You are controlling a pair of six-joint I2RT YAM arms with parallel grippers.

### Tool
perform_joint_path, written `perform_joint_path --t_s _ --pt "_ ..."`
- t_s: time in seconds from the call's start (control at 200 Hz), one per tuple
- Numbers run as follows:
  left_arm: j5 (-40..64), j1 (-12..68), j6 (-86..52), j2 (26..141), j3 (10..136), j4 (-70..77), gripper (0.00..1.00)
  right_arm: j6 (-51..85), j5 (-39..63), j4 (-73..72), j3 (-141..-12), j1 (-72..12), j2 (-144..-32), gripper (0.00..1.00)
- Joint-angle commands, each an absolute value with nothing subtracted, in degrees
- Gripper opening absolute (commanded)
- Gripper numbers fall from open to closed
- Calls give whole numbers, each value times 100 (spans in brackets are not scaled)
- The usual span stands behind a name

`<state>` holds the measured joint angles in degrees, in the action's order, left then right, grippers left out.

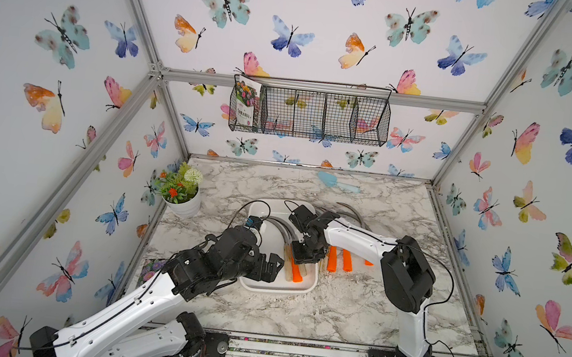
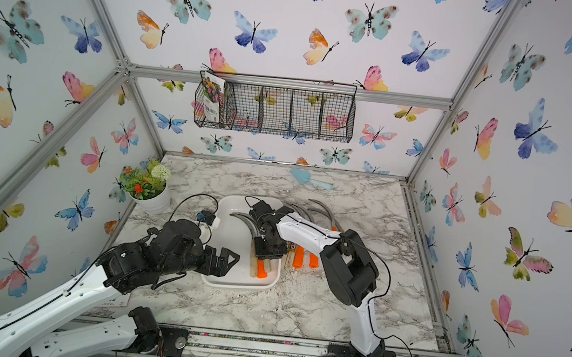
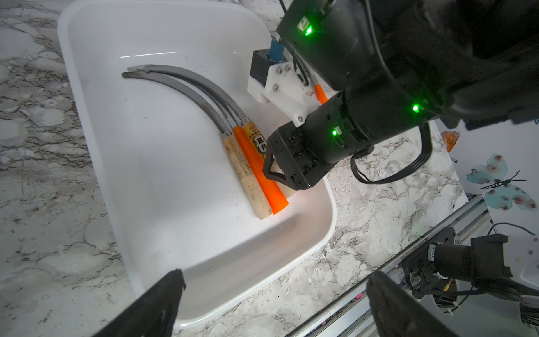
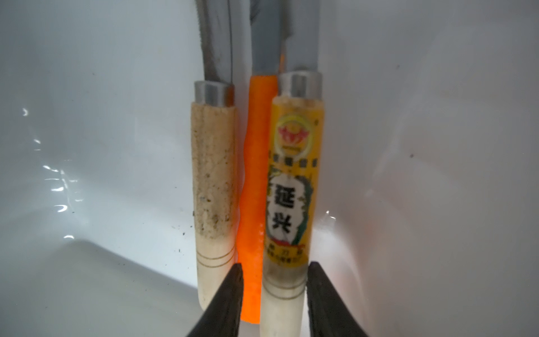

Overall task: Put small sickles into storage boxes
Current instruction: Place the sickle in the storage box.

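Three sickles (image 1: 297, 274) are lying side by side in the white tray (image 1: 272, 287) in both top views. Their long axes are running front to back, with handles pointing at the table's (image 1: 298, 316) near edge. The grey blades are arching away and bending toward the left arm's side. Loose sickles (image 1: 347, 260) are lying on the table just right of the tray, pointing the same way. The right arm is reaching over them with its elbow raised, and the right claw (image 1: 304, 260) is pointing down onto the handles in the tray. The left arm is stretching high, with the left claw (image 1: 274, 264) hovering over the tray's near left corner.

Left wrist view: the left claw's fingertips (image 3: 172, 289) are standing wide apart, gripping nothing. The plain wooden sickle (image 3: 248, 175), orange sickle (image 3: 262, 178) and labelled sickle (image 3: 256, 140) are touching along their handles. They are lying along the tray's side nearest the right arm.

Right wrist view: the right claw's fingers (image 4: 233, 291) are standing slightly parted, straddling the labelled sickle's handle near its butt end. A strip of orange is showing between one finger and that handle, so the claw is not clamping. Whether the other finger is touching the handle cannot be told.
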<state>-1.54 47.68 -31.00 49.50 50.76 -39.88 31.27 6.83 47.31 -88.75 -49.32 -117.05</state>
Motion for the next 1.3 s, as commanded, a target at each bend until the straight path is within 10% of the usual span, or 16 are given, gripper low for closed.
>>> perform_joint_path --t_s 0.0,0.626,1.296 --pt "-259 4750 -3077 5003 5322 -4070 98 3067 695 4808 -8866 -4953 -11721 42" --pt "-567 4610 -3142 5889 6126 -4519 98 3295 278 5324 -9617 -4953 -11000 98" --pt "591 2517 -3353 6921 5206 -4019 98 3305 -141 5353 -8908 -4865 -10917 98"
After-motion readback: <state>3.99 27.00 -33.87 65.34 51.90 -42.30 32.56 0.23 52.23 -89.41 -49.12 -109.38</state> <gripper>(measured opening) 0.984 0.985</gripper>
